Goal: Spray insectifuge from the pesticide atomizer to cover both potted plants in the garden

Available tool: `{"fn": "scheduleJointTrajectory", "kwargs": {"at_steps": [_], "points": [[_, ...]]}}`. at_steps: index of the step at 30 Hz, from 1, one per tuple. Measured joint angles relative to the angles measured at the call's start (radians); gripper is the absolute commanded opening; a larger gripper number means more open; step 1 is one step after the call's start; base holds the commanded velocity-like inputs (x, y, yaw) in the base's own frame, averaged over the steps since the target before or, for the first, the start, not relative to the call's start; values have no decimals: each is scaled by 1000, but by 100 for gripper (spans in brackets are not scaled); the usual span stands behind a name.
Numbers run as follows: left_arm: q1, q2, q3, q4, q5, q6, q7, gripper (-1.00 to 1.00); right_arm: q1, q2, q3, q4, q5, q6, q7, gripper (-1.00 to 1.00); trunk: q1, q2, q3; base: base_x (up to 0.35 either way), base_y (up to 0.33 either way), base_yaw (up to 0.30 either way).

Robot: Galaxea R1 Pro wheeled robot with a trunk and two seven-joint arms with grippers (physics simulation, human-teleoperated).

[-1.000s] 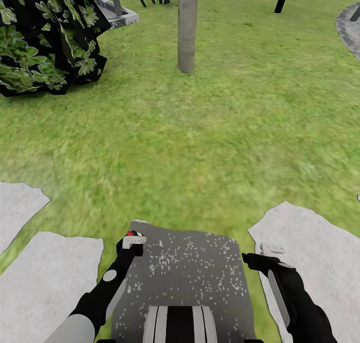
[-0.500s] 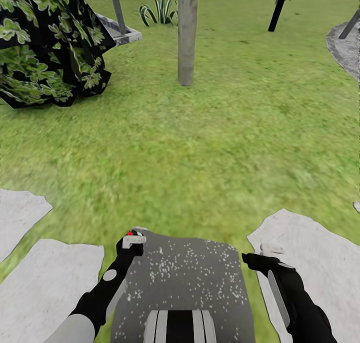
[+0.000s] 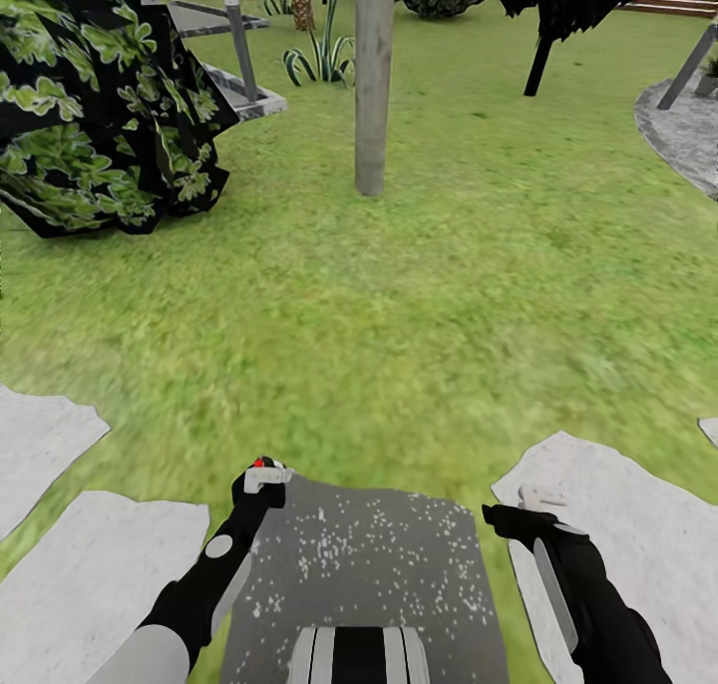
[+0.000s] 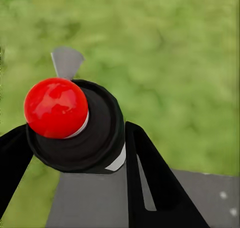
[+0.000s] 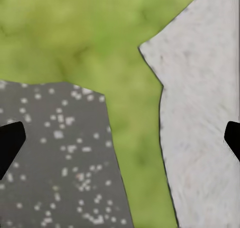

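Observation:
I am on the garden lawn (image 3: 399, 295), and the pesticide atomizer is in my left gripper. A curved edge of the grey paved patio (image 3: 683, 131) shows at the far right. A speck of green (image 3: 710, 66) sits on it, too small to tell what it is. My left gripper (image 3: 264, 477) hangs low beside my base with the atomizer in it. A red knob (image 4: 55, 108) on a black round part shows between its dark fingers. My right gripper (image 3: 538, 500) is open and empty; its black fingertips (image 5: 11, 138) stand wide apart over grass and stone.
A grey tree trunk (image 3: 371, 76) stands straight ahead, with a dark leafy bush (image 3: 95, 116) to its left. A spiky plant (image 3: 319, 61) and a post (image 3: 239, 36) are behind. Pale stepping stones (image 3: 623, 534) (image 3: 95, 564) flank the speckled grey slab under me.
The whole picture has slid downward, so the camera has moved. More of the far garden now shows at the top. Both arms hold the same pose.

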Motion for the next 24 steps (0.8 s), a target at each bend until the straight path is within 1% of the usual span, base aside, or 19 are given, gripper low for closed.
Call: {"fn": "scheduleJointTrajectory", "kwargs": {"at_steps": [2,4,6,7,8,9,11,13,18,24], "points": [[0,0,0,-5,0,10,0,-100,0,0,0,0,0,0,0,100,-1,0,8,0,0,0],[0,0,0,-20,0,36,0,-100,0,0,0,0,-1,0,0,100,-2,1,15,0,0,0],[-1,0,-1,-62,0,114,0,-100,0,0,0,0,0,0,0,100,-3,1,23,0,0,0],[-1,-1,-2,-102,0,184,0,-100,1,0,0,0,0,0,0,100,-3,2,27,0,0,0],[-1,-1,-3,-131,1,229,-1,-100,1,0,0,0,0,0,0,100,-4,2,31,0,0,0],[0,-1,-3,-157,1,262,-1,-100,1,0,0,0,-1,0,0,100,-4,2,35,0,0,0],[0,-2,-3,-187,2,301,-1,-100,1,0,0,0,-1,0,0,100,-5,3,43,0,0,0],[0,-2,-3,-200,3,322,-1,-100,2,0,-1,-2,-1,1,0,100,-6,3,50,0,0,0],[0,0,-3,-207,3,336,0,-100,6,0,-3,-5,-4,1,0,100,-8,4,70,0,0,0],[3,-3,-4,-209,3,359,0,-100,6,0,-3,-5,-2,1,0,100,-11,6,93,0,0,0]]}}
